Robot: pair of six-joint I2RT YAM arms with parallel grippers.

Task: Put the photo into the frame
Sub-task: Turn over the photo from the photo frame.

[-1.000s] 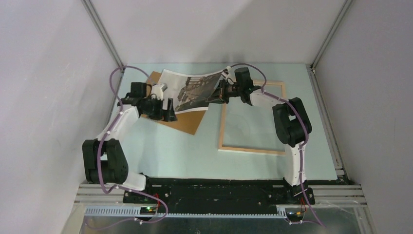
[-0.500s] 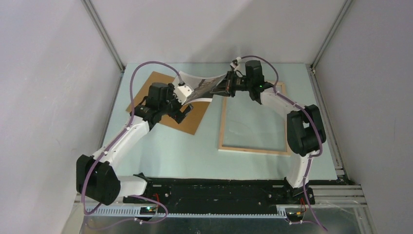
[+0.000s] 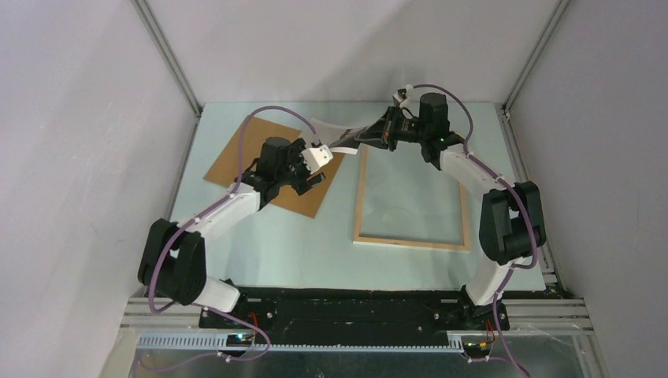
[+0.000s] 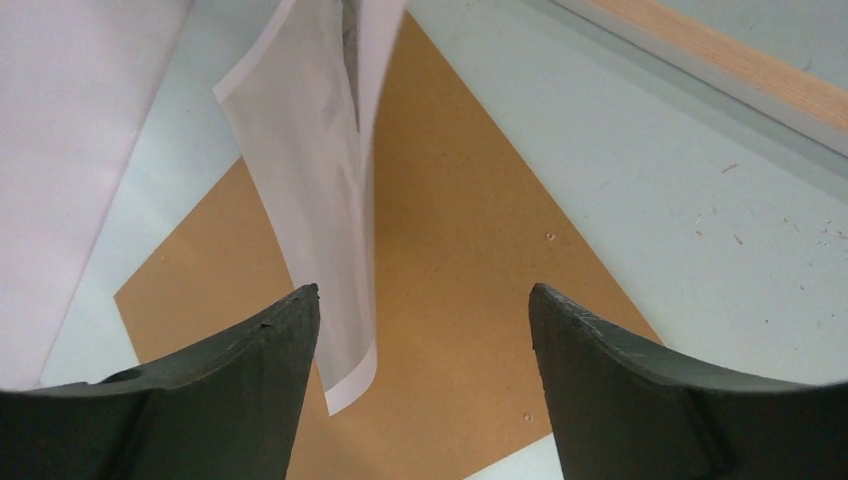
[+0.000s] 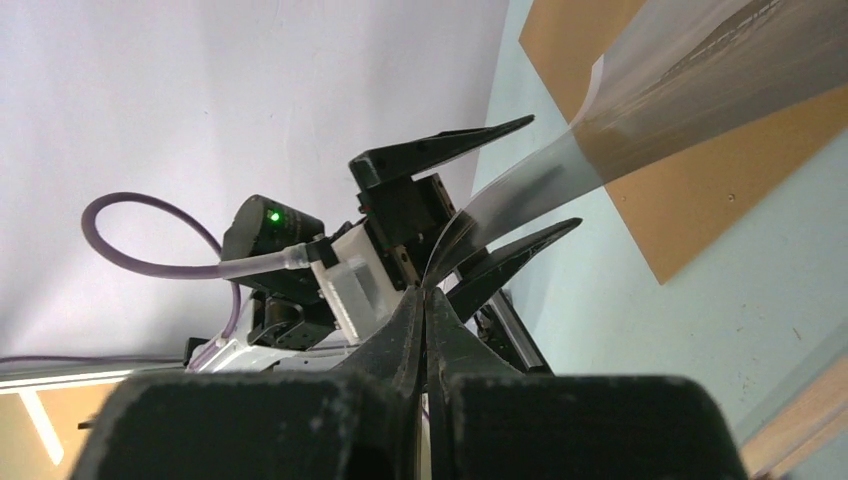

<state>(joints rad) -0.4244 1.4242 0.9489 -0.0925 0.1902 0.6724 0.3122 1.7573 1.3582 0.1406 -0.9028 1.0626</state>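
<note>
My right gripper (image 3: 384,131) is shut on one edge of the photo (image 3: 340,135) and holds it in the air, curled and seen almost edge-on, over the frame's far left corner. In the right wrist view (image 5: 425,296) the photo (image 5: 640,110) bends away between the open fingers of my left gripper (image 5: 480,195). My left gripper (image 3: 323,162) is open. In its wrist view (image 4: 425,295) the photo's free corner (image 4: 330,230) hangs beside the left finger (image 4: 250,370), not gripped. The frame (image 3: 408,242) lies flat, back up, at centre right.
The plain brown backing board (image 3: 236,153) lies on the table at the left, under my left gripper, and takes up the middle of the left wrist view (image 4: 470,250). The frame's wooden edge (image 4: 740,70) crosses that view's top right. Grey walls close in the left, right and back.
My right gripper has lifted the photo and carried it right and farther back; the photo has curled up edge-on. My left arm has followed to the right, its open jaws now at the photo's free end.
</note>
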